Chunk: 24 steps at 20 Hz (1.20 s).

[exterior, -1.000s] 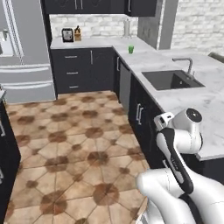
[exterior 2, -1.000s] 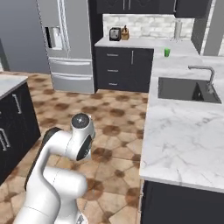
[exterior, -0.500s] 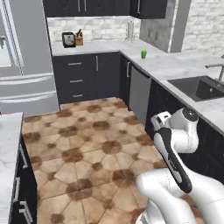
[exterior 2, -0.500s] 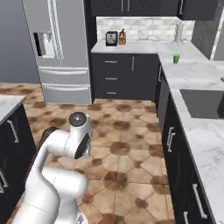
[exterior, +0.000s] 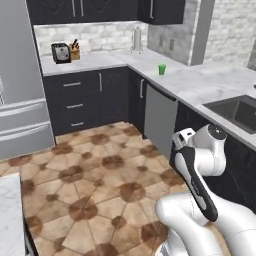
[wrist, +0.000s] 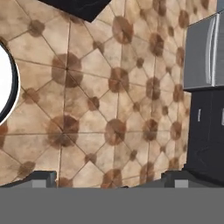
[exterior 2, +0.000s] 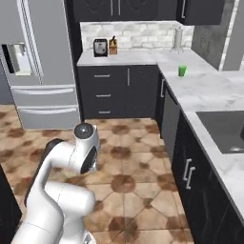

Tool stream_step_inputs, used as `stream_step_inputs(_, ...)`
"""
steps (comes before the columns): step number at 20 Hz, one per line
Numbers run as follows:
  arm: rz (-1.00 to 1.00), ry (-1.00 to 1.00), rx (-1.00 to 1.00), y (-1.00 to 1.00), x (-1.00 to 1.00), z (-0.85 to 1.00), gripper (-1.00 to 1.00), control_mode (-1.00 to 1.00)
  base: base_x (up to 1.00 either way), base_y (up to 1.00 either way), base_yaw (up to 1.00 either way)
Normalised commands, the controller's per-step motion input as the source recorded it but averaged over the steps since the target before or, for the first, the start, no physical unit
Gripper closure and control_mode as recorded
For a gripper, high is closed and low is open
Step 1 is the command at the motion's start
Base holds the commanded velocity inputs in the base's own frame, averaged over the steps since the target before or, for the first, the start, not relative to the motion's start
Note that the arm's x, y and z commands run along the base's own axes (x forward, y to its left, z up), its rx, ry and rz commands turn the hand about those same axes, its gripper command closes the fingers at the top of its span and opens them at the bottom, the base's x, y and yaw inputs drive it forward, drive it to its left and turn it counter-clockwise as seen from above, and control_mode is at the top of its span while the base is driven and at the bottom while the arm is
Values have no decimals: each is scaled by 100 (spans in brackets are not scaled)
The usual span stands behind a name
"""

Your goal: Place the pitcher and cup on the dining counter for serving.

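Observation:
The cup (exterior: 161, 69) is a small green tumbler standing upright on the marble worktop (exterior: 200, 85) near its inner corner, also seen as the cup (exterior 2: 182, 71) from the right base. The pitcher is out of view. A corner of white marble top (exterior: 10, 210) shows at the lower left; I cannot tell whether it is the dining counter. My arm is folded close to the base, far from the cup. My gripper (wrist: 111, 179) points down at the tiled floor, open, with its fingertips (wrist: 41, 177) wide apart and nothing between them.
A steel fridge (exterior: 20, 100) stands at the left. A toaster (exterior: 60, 52) and knife block (exterior: 75, 51) sit on the back worktop, a paper towel roll (exterior: 136, 39) in the corner. The sink (exterior: 240, 110) lies to the right. Tiled floor (exterior: 100, 175) spreads ahead.
The whole picture has shifted: the base has moved and turned, bringing the worktop corner and cup closer and more central. The gripper stays open and the arm stays folded.

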Motion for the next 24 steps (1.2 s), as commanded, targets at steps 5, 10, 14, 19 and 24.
stream_step_inputs(5,0,0,0,0,0,0,-100,100,100,0,-27)
stream_step_inputs(10,0,0,0,0,0,0,-100,100,100,16,-32)
stream_step_inputs(14,0,0,0,0,0,0,-100,100,100,25,-37)
stream_step_inputs(19,0,0,0,0,0,0,-100,100,100,62,-49)
stream_step_inputs(24,0,0,0,0,0,0,-100,100,99,69,-56)
